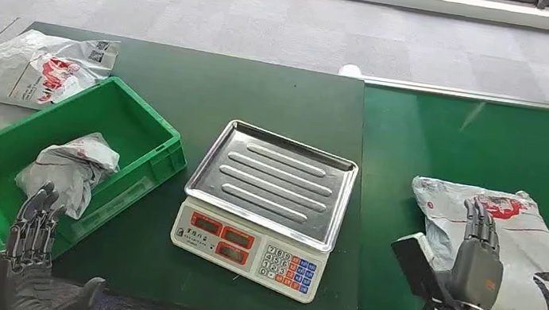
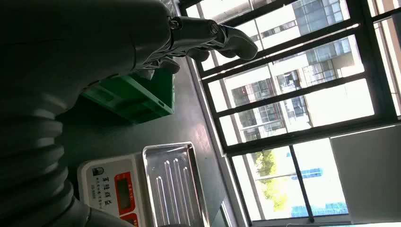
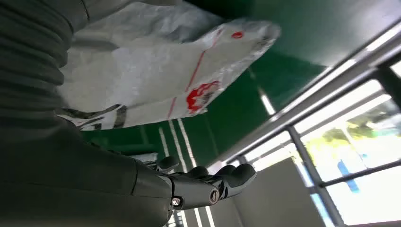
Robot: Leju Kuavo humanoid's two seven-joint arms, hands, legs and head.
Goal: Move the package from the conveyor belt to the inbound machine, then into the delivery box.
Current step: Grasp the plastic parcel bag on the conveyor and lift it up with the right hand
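The right hand (image 1: 476, 258) stands in front of the grey plastic mailer package (image 1: 538, 262), hiding part of its near side, and the package's right corner runs off the picture edge. At the dark green table's (image 1: 264, 89) left edge, another grey printed mail bag (image 1: 26, 66) is cut off. The red displays on the white weighing scale (image 1: 244, 243) are too small to read.

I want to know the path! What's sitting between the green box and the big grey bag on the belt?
The scale, empty steel tray on top, stands between the green box and the bag, in the head view.
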